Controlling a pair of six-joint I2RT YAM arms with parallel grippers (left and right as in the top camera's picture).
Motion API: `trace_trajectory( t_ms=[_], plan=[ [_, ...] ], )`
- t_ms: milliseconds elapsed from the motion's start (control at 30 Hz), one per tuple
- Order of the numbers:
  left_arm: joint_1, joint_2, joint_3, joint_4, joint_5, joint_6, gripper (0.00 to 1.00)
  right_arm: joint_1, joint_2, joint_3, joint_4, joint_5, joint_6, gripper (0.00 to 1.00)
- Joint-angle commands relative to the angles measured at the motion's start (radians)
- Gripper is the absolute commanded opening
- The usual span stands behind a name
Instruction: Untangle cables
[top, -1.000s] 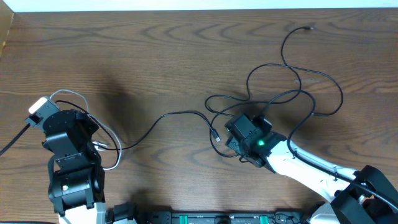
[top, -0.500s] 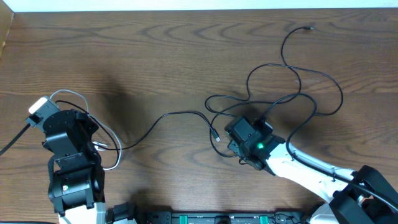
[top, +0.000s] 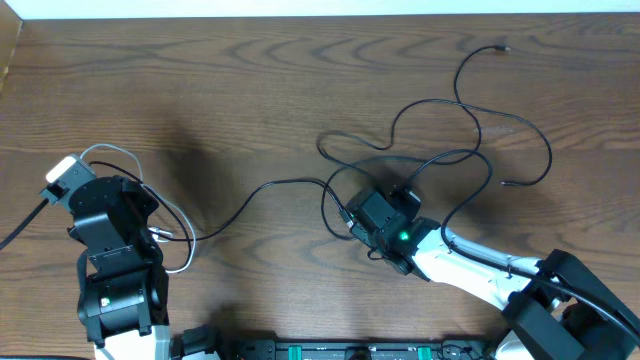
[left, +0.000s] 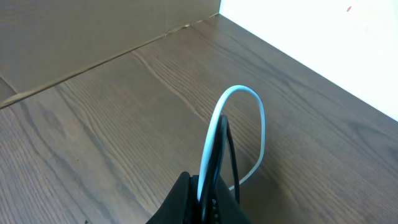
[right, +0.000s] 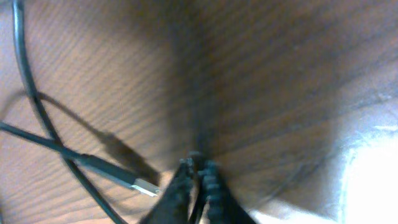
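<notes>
The cables are a white one (top: 112, 150) looping out at the left and a tangle of thin black ones (top: 470, 125) on the right half of the table. One black cable (top: 262, 187) runs between the two. My left gripper (top: 88, 172) is shut on the white cable (left: 249, 93) together with a black strand (left: 231, 155); in the left wrist view the left gripper (left: 208, 186) pinches both. My right gripper (top: 355, 218) sits at the tangle's left end. In the right wrist view the right gripper (right: 199, 165) is shut on a thin black cable. A silver-tipped plug (right: 146, 185) lies just to its left.
A cardboard wall (left: 93, 31) borders the table's left side and a white strip (top: 300, 8) runs along its far edge. Black loops (right: 37, 106) lie close beside the right gripper. A loose plug end (top: 500, 46) rests at the far right.
The right gripper has shut on a black cable and shifted slightly left, dragging the tangle's near loops leftward. The left arm and white cable have not moved.
</notes>
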Motion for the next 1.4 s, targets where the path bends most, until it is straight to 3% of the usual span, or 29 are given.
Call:
trace_trajectory(
  t_ms=[0,333,733,1100,1367],
  plan=[
    [0.004,-0.005,0.014,0.0,-0.002,0.009,0.08,0.003,0.038,-0.022,-0.016,-0.014,0.01,0.01],
    [0.004,-0.005,0.014,0.0,-0.002,0.009,0.08,-0.004,-0.018,-0.022,-0.074,0.01,-0.011,0.01],
    [0.004,-0.005,0.014,0.0,0.023,0.009,0.07,-0.092,-0.377,-0.022,-0.407,0.475,-0.239,0.01],
    [0.004,-0.004,0.014,0.0,0.132,0.009,0.07,-0.2,-0.711,-0.008,-0.36,0.665,-0.56,0.02],
    [0.004,-0.003,0.014,-0.011,0.163,0.009,0.07,-0.316,-0.9,0.041,-0.317,0.806,-0.689,0.01]
  ],
)
